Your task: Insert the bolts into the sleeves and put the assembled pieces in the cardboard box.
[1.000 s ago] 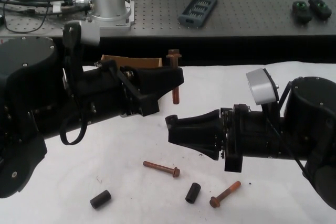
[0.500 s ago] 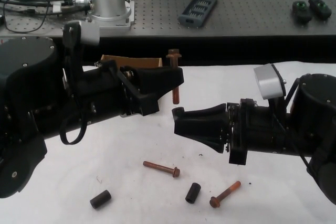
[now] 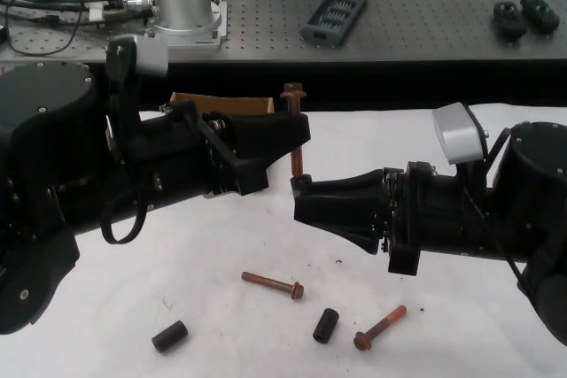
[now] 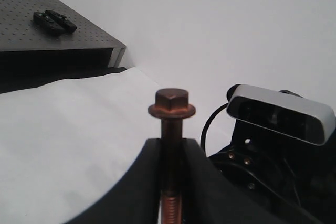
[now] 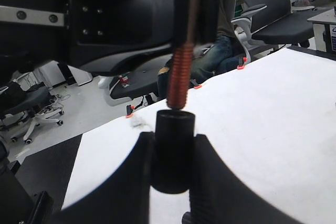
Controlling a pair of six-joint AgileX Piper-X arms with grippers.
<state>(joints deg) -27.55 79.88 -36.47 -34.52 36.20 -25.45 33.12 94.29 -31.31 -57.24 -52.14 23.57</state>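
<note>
Clamped in the right jaws above the table, the sleeve is now found lifted from a second ago to just beneath the threaded tip of the bolt, which is gripped upright in the left jaws, so insertion is judged imminent.

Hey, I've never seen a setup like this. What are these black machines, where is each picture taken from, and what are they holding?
These are two robot arms at a bench, each ending in a two-fingered gripper. One picture looks down from behind them; the other two come from cameras on each wrist. The left gripper is shut on a copper-coloured bolt, held upright, head up. The right gripper is shut on a black sleeve, held just under the bolt's threaded tip. On the white sheet lie two more bolts and two more sleeves. A cardboard box stands behind the left arm.
</note>
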